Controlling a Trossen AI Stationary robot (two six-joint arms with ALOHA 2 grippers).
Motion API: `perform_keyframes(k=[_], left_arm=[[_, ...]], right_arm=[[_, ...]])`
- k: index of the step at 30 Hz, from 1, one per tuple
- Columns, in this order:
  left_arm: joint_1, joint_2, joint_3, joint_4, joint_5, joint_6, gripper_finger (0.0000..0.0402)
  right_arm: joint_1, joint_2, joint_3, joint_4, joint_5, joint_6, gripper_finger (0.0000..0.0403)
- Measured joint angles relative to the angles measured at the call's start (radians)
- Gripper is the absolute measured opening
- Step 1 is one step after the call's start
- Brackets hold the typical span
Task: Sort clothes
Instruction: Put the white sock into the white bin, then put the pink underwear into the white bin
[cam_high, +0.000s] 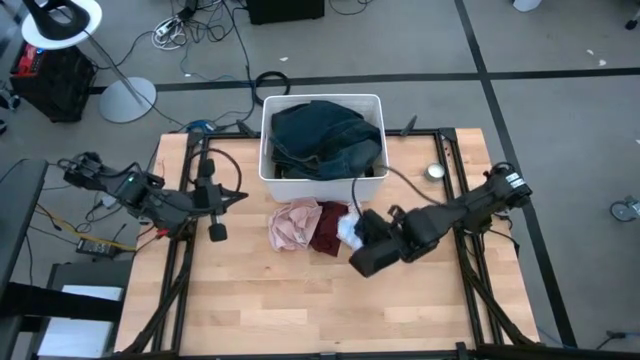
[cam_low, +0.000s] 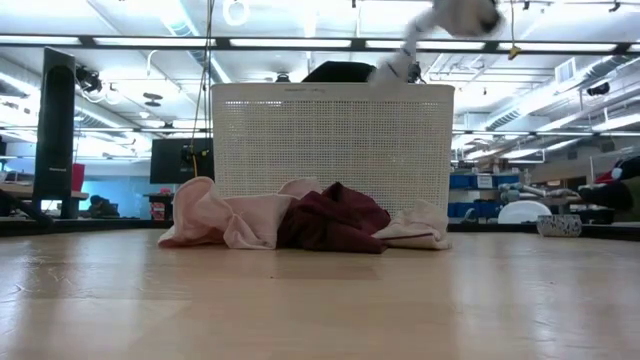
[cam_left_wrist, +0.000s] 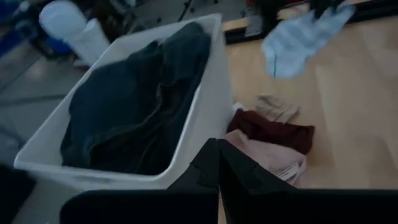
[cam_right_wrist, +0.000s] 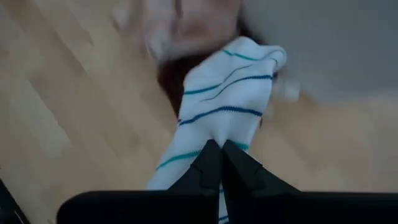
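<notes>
From overhead I see the right gripper (cam_high: 352, 232) over the table just in front of the white bin (cam_high: 270, 110), with a small white piece showing at its tip beside the maroon garment (cam_high: 328, 228). That view does not reveal the pattern. The right wrist view does: its fingers are pinched together on a white striped piece (cam_right_wrist: 217, 106), white fabric with thin blue and teal stripes, bunched at the grip and hanging off the wood. The left wrist view confirms the lift, showing that same piece pale and blurred, suspended above the table beyond the pile.

The low view gives what the overhead cannot: the pile's profile. The pale pink garment (cam_low: 215, 215) lies crumpled against the tabletop, touching the maroon one, which humps slightly higher, with a cream-white piece (cam_low: 420, 228) tucked at its other side, all just in front of the bin's perforated wall. The held piece shows only as a blurred white shape near the top edge.

The dark navy garment (cam_high: 325, 135) fills the bin, folded loosely and mounding a little above the rim; the left wrist view shows it slumped toward one wall.

The left gripper (cam_high: 216, 232) waits over the table's left side, well apart from the pile; I read its fingers as closed on nothing
</notes>
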Motion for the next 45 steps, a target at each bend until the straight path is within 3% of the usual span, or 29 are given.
perform_keyframes(k=[4, 9, 13, 17, 22, 27, 34, 40, 45], left_arm=[[0.058, 0.0, 0.0, -0.059, 0.016, -0.081, 0.0004], [0.125, 0.0, 0.0, -0.099, 0.116, -0.075, 0.0004], [0.177, 0.0, 0.0, -0.097, 0.135, -0.048, 0.0004], [0.236, 0.0, -0.002, -0.074, 0.136, -0.047, 0.0004], [0.295, -0.01, -0.073, 0.085, 0.171, -0.027, 0.0004], [0.342, -0.015, -0.155, 0.273, 0.185, -0.022, 0.0004], [0.363, -0.018, -0.183, 0.384, 0.24, -0.041, 0.0004], [0.363, -0.018, -0.183, 0.43, 0.241, -0.076, 0.0004], [0.364, -0.018, -0.183, 0.443, 0.241, -0.016, 0.0004]], right_arm=[[-0.045, 0.0, 0.122, -0.005, 0.067, -0.126, 0.0001], [-0.132, -0.001, 0.235, -0.005, 0.128, -0.254, 0.0], [-0.229, -0.002, 0.305, 0.011, 0.128, -0.414, 0.0], [-0.345, -0.002, 0.328, 0.09, 0.1, -0.626, 0.0], [-0.512, -0.002, 0.329, 0.215, -0.005, -0.83, 0.0002], [-0.651, -0.002, 0.329, 0.26, -0.033, -0.892, 0.003], [-0.763, -0.002, 0.329, 0.246, -0.142, -0.968, 0.0108], [-0.781, -0.027, 0.329, 0.157, -0.15, -0.968, 0.0161], [-0.741, -0.062, 0.329, 0.033, -0.265, -0.909, 0.0183]])
